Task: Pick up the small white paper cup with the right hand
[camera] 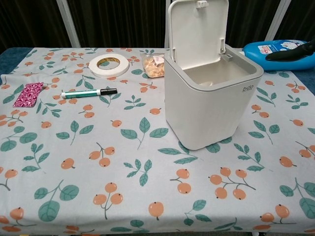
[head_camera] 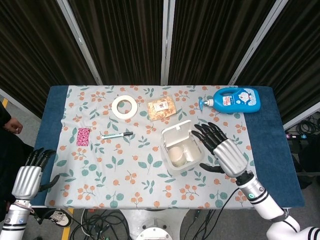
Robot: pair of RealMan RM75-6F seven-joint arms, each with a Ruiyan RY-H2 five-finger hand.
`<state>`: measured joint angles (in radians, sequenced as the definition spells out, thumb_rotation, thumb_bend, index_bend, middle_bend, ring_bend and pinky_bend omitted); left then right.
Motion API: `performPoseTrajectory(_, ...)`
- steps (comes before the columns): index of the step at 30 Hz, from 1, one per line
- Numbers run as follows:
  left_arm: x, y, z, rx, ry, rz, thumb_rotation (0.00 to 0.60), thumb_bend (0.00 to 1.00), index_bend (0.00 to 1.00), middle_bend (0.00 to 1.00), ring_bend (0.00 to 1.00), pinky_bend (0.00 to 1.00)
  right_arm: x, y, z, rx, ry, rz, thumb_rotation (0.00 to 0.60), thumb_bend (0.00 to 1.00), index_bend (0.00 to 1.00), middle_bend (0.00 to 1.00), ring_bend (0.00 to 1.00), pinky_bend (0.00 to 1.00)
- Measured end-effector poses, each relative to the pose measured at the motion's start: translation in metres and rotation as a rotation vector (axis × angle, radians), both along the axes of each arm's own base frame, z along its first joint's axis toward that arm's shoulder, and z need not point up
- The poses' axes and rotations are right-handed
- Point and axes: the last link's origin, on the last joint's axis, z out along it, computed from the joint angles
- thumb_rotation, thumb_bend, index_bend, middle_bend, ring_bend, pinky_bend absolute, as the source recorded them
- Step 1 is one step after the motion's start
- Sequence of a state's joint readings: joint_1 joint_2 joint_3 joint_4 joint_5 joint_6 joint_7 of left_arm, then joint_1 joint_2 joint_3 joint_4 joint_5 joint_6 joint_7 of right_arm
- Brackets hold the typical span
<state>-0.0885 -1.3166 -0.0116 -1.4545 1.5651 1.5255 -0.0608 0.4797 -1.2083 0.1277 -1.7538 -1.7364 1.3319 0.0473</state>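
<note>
The small white paper cup lies inside the open white bin, seen from above in the head view; the chest view shows just a bit of it above the bin's front rim. My right hand hovers just right of the bin with its fingers spread and nothing in them; one dark fingertip shows at the chest view's right edge. My left hand hangs off the table's near left corner, fingers apart, empty.
A blue pump bottle lies at the far right. A snack bag, a tape roll, a marker and a pink packet lie across the back and left of the floral cloth.
</note>
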Motion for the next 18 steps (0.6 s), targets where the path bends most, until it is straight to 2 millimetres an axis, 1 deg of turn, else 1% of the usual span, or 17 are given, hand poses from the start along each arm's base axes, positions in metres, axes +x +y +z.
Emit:
performPoseTrajectory(5, 0.0, 0.0, 0.0, 0.001, 0.0, -0.001, 0.6, 0.24, 0.18, 0.17, 0.08, 0.12, -0.008, 0.004, 0.013, -0.055, -0.013, -0.011, 0.6, 0.01, 0.0, 0.0, 0.0, 0.01)
performPoseTrajectory(8, 0.0, 0.0, 0.001, 0.003, -0.001, -0.002, 0.6, 0.24, 0.18, 0.17, 0.08, 0.12, -0.026, 0.01, 0.026, -0.122, 0.001, -0.055, 0.6, 0.01, 0.0, 0.0, 0.0, 0.0)
performPoseTrajectory(11, 0.002, -0.002, 0.002, 0.007, 0.0, -0.008, 0.6, 0.24, 0.18, 0.17, 0.08, 0.12, -0.056, 0.018, 0.038, -0.192, 0.061, -0.142, 0.6, 0.01, 0.0, 0.0, 0.0, 0.0)
performPoseTrajectory(12, 0.003, -0.002, 0.003, 0.01, 0.001, -0.011, 0.6, 0.24, 0.18, 0.17, 0.08, 0.12, -0.07, 0.023, 0.041, -0.211, 0.091, -0.184, 0.6, 0.01, 0.0, 0.0, 0.0, 0.0)
performPoseTrajectory(14, 0.004, -0.001, 0.004, 0.015, 0.001, -0.011, 0.6, 0.24, 0.18, 0.17, 0.08, 0.12, -0.092, 0.03, 0.044, -0.229, 0.133, -0.253, 0.6, 0.01, 0.0, 0.0, 0.0, 0.0)
performPoseTrajectory(15, 0.005, 0.0, 0.004, 0.018, -0.002, -0.013, 0.6, 0.24, 0.18, 0.17, 0.08, 0.12, -0.107, 0.035, 0.046, -0.238, 0.156, -0.299, 0.6, 0.01, 0.0, 0.0, 0.0, 0.0)
performPoseTrajectory(18, 0.008, 0.003, 0.005, 0.025, -0.002, -0.025, 0.6, 0.24, 0.18, 0.17, 0.08, 0.12, -0.14, 0.048, 0.05, -0.253, 0.199, -0.396, 0.6, 0.02, 0.0, 0.0, 0.0, 0.0)
